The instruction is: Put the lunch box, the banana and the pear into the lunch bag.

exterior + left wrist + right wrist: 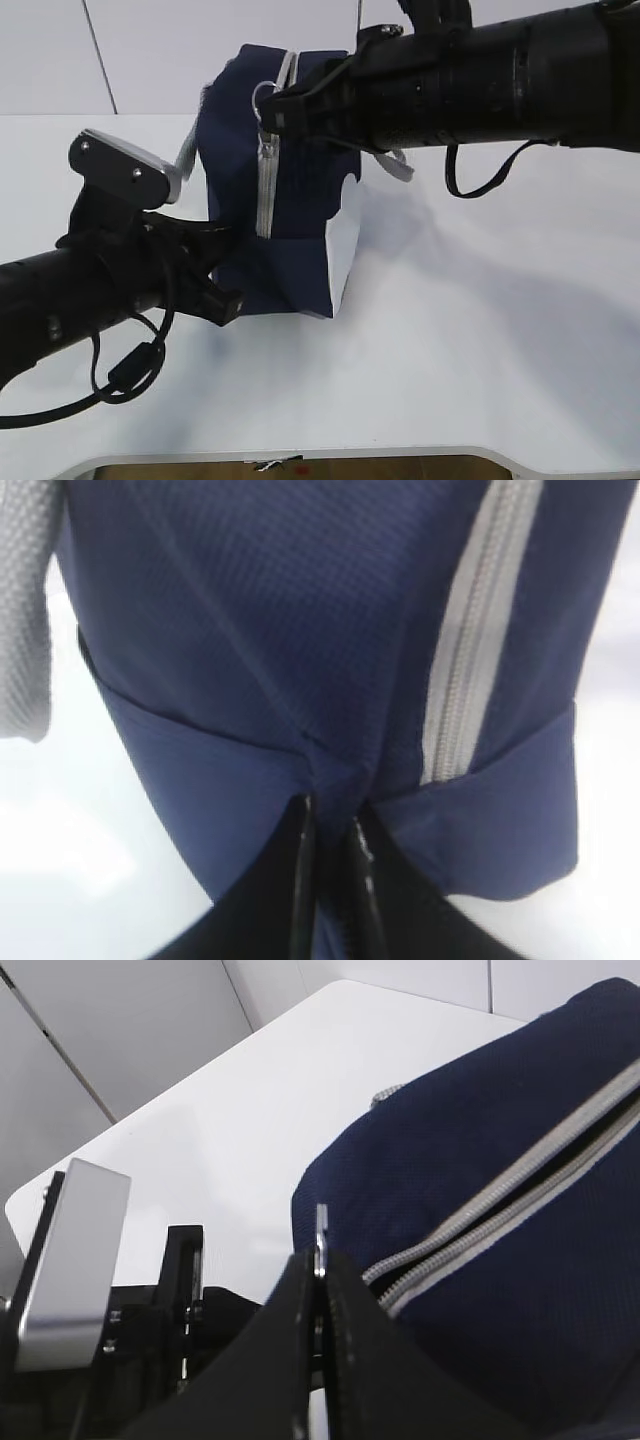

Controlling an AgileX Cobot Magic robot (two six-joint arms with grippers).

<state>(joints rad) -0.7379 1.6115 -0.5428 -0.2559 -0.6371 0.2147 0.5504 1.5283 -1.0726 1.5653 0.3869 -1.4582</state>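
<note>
White tabletop (pixel 480 330) w/ pale wall panels behind was the setting. On it, twd the back-left, stood the large boxy navy-blue fabric lunch bag (pixel 300 200) w/ grey zipper (pixel 267 190) and a white end panel, tipped so the zipper ran down the face twd the camera in the exterior view.

Left gripper (pixel 332 820) was clenched on a fold of the bag's navy fabric near the lower end of the zipper, jaws nearly together w/ cloth pinched between them. Right gripper (pixel 320 1260), reaching in from the right, was clamped on a thin metal piece (pixel 321 1240) at the zipper's top end, prob. the pull, tho its shape wasn't clear. In the right wrist view the zipper teeth looked parted all the way from the pull to the picture's edge.

Progress, as a judgement: early. Bag braced and zipper partly closed, being pulled shut. Lunch box, banana and pear weren't in any view, so their whereabouts couldn't be told. Left to do: finish zipping the bag shut.
</note>
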